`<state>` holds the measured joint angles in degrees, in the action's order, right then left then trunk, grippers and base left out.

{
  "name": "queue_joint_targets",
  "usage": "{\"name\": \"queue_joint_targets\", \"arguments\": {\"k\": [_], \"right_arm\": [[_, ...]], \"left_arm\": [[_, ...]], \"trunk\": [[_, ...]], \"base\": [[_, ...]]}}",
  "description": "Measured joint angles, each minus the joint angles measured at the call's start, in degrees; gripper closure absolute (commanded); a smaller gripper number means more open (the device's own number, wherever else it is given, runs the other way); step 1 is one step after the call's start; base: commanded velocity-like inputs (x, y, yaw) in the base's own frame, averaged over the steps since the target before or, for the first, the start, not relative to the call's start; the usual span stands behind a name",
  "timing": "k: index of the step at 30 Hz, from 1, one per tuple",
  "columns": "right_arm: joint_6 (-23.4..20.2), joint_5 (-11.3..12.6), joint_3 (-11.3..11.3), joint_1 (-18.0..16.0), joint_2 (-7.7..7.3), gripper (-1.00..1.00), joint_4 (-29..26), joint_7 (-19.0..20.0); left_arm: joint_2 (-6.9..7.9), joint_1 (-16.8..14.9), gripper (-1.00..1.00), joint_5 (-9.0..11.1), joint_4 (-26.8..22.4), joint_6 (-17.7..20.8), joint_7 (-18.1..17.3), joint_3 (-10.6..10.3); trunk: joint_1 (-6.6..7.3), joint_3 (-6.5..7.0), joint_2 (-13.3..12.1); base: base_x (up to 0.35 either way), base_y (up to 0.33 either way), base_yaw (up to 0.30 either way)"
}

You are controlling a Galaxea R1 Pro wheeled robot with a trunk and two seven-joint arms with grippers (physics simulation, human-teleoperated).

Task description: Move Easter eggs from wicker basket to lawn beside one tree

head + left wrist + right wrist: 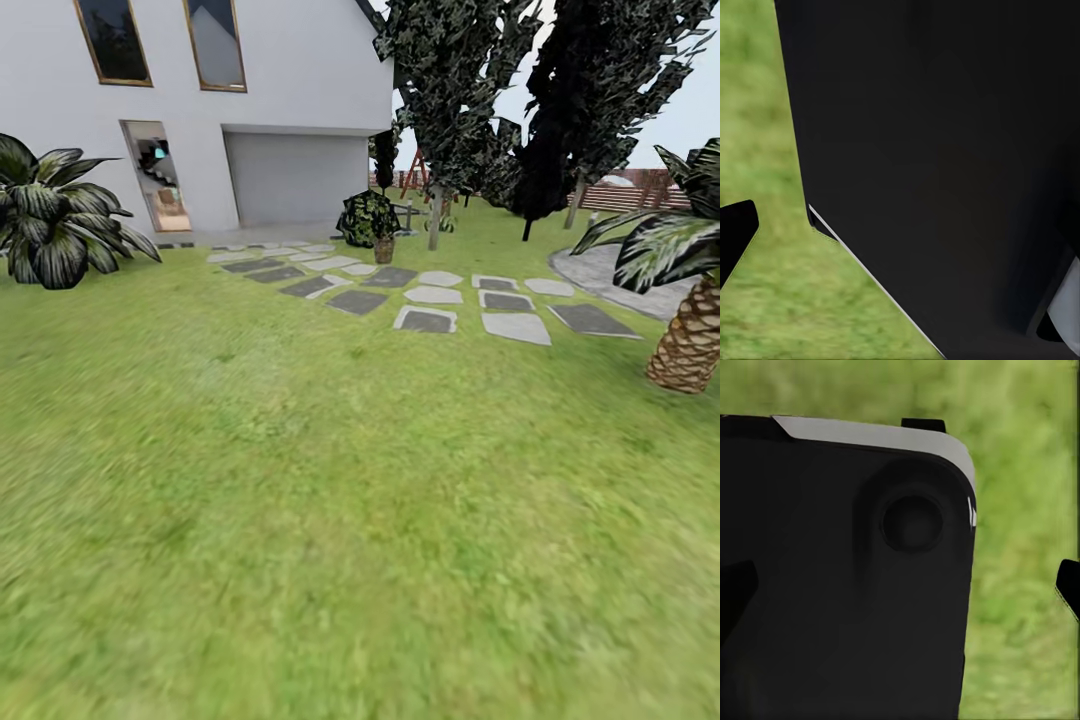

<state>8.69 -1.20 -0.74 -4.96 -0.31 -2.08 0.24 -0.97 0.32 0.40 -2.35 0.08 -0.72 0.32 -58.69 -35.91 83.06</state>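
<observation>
Head view: open lawn runs ahead to grey paving slabs; a tree stands beyond them, a palm at the right edge, a house behind.

Left wrist view: dark robot body close against the pincer; grass alongside; opening cannot be told.

Right wrist view: the same dark body, grass beyond its edge; opening cannot be told. No writing legible.
</observation>
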Motion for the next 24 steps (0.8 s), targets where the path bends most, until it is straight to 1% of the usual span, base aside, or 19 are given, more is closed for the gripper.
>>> {"name": "queue_joint_targets", "arguments": {"k": [24], "right_arm": [[0.00, 0.00, 0.00, -0.03, -0.02, -1.00, -0.03, 0.00]], "left_arm": [[0.00, 0.00, -1.00, 0.00, 0.00, 0.00, 0.00, 0.00]], "trunk": [[0.00, 0.00, 0.00]], "base": [[0.325, 0.000, 0.000]]}}
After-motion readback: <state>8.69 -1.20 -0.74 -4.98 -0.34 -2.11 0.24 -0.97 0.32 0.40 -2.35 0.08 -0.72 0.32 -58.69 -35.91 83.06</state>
